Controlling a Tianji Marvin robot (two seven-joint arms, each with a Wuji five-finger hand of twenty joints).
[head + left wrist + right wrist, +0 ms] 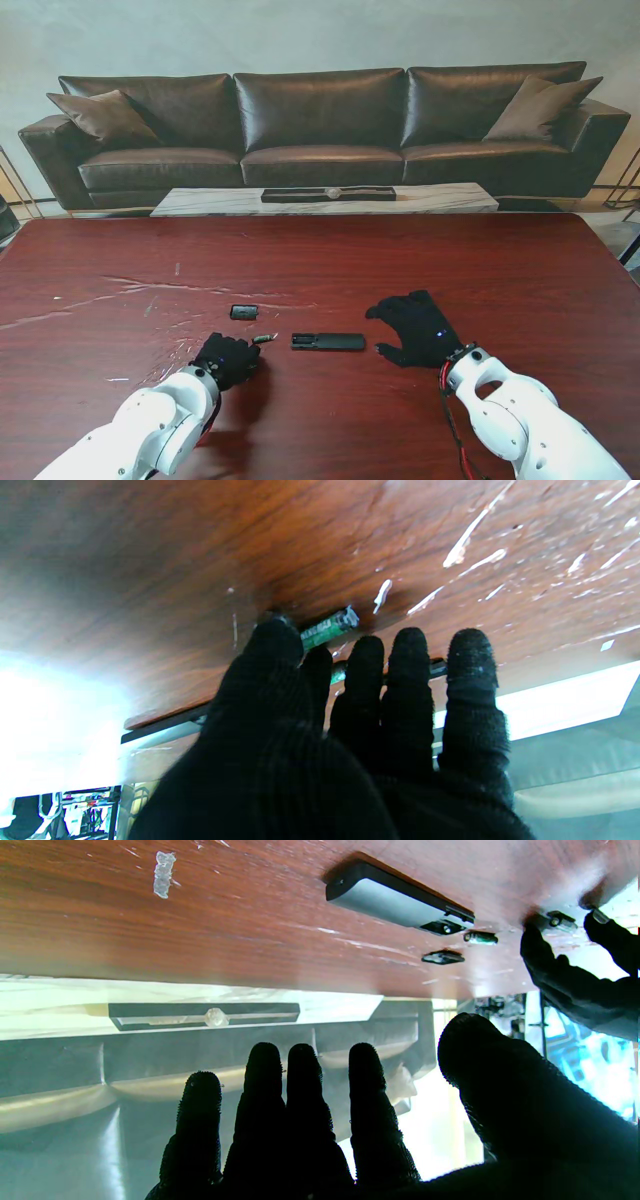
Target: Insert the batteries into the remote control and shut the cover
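Note:
The black remote lies on the red-brown table, its battery bay end toward my left. The remote shows again in the right wrist view. Its small black cover lies apart, farther from me. One green battery rests between the remote and my left hand. A second green battery lies on the table at that hand's thumb tip, with thumb and fingers on either side of it, not lifted. My right hand hovers spread just right of the remote, holding nothing.
The table top carries pale scratches and smears on my left side. Beyond its far edge stand a low marble coffee table and a dark leather sofa.

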